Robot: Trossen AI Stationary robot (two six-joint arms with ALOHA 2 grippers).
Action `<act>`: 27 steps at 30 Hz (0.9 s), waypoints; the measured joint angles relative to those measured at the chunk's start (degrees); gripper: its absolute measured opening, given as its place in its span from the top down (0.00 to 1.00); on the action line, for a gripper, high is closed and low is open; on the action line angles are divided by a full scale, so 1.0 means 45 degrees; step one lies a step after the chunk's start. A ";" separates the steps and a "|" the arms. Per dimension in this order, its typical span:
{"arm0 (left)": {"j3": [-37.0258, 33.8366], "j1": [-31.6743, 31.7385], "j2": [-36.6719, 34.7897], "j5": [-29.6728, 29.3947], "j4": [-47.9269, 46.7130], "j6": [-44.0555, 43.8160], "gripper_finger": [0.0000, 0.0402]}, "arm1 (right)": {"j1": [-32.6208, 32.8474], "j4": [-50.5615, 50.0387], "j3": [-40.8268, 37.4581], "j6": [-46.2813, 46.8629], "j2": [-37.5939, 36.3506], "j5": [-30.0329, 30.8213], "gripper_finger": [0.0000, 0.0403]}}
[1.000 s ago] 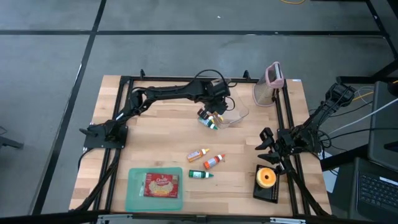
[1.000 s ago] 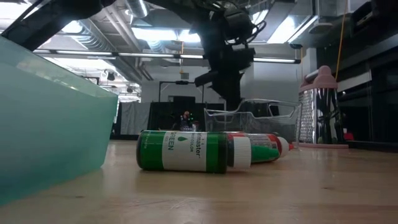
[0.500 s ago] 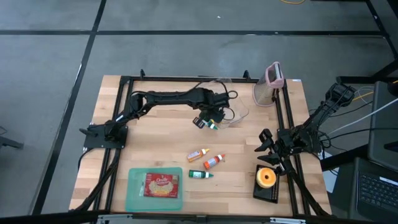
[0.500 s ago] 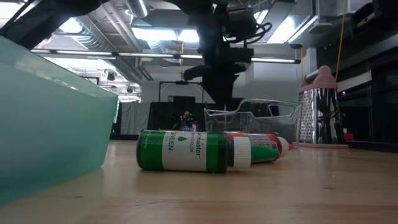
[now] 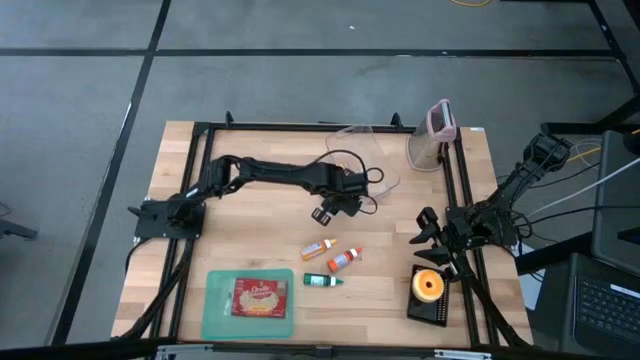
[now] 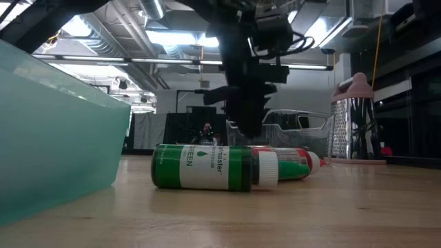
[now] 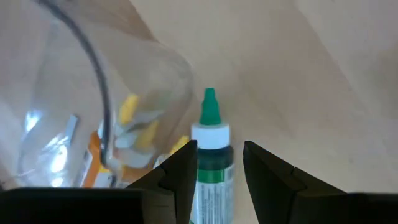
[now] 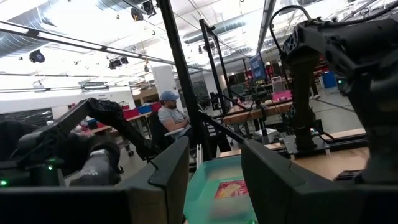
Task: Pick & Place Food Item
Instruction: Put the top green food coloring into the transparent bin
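Observation:
My left gripper (image 5: 328, 209) hangs over the table's middle, just near-side of a clear plastic container (image 5: 366, 166), and is part open above a small green-capped bottle (image 7: 211, 155). The container (image 7: 93, 93) lies beside it with yellow and orange items inside. Three more small bottles lie on the table: an orange one (image 5: 319, 247), a red one (image 5: 343, 260) and a green one (image 5: 322, 281). The green one also shows in the low view (image 6: 207, 167). My right gripper (image 5: 428, 236) waits open at the table's right edge. The bottle's body (image 7: 210, 180) lies beyond my left gripper's two fingers, partly behind the left one. The white collar and green cap (image 7: 209, 107) show past the fingertips. The bottle lies on the table, and the fingers slant downward over it.
A teal tray (image 5: 218, 310) with a red and yellow food pack (image 5: 260, 298) sits at the near left. A metal grater with a pink top (image 5: 436, 140) stands at the far right. An orange roll on a black stand (image 5: 428, 288) sits near my right gripper.
My left gripper has come away from the clear container, moving toward the table's near edge and down, with nothing between its fingers. The container stays where it was.

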 joint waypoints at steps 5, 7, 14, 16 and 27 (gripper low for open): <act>-0.0664 0.0268 0.0015 0.0014 0.1042 -0.0203 0.69 | 0.0000 -0.0002 0.0003 0.0000 0.0000 0.0000 0.64; -0.0663 0.0320 0.0015 0.0051 0.1153 -0.0283 0.69 | 0.0000 -0.0002 0.0001 0.0000 0.0000 -0.0001 0.64; -0.0643 0.0367 0.0395 0.0821 0.1733 -0.0634 0.69 | 0.0000 -0.0002 -0.0002 0.0000 0.0000 0.0000 0.64; -0.0662 0.0329 0.0562 0.0829 0.1619 -0.0634 0.69 | 0.0000 0.0000 0.0001 0.0000 0.0000 -0.0003 0.64; -0.0612 0.0263 0.0933 0.0873 0.1701 -0.0796 0.69 | 0.0000 0.0000 0.0003 0.0000 -0.0001 0.0000 0.64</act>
